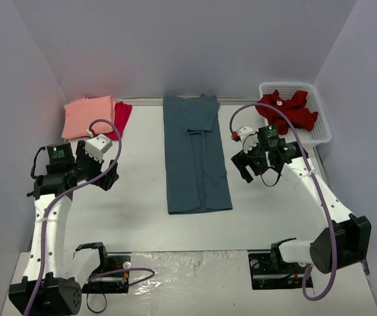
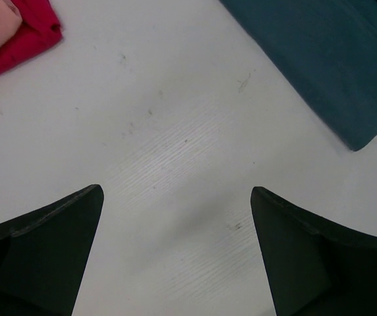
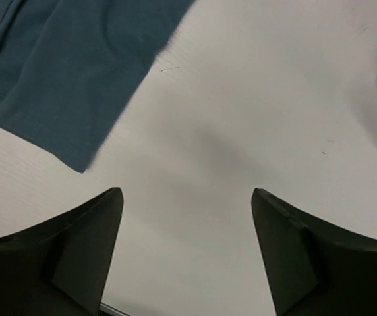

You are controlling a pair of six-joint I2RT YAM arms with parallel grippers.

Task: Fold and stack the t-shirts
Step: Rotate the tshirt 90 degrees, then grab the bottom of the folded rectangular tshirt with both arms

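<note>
The slate-blue t-shirt (image 1: 195,155) lies flat mid-table, folded lengthwise into a long strip. The salmon-pink t-shirt (image 1: 88,116) sits folded at the back left, on top of the crimson t-shirt (image 1: 121,118). The dark red t-shirt (image 1: 287,108) lies crumpled in the white basket (image 1: 320,131). My left gripper (image 1: 109,174) is open and empty above bare table, left of the blue shirt. Its wrist view shows the gripper (image 2: 175,197), the blue shirt's corner (image 2: 327,59) and the crimson shirt (image 2: 24,39). My right gripper (image 1: 254,172) is open and empty right of the blue shirt; its wrist view shows the gripper (image 3: 187,197) and the shirt's corner (image 3: 63,66).
The white lattice basket stands at the back right corner. Grey walls close the table at the back and both sides. The arm bases and cables sit at the near edge (image 1: 188,270).
</note>
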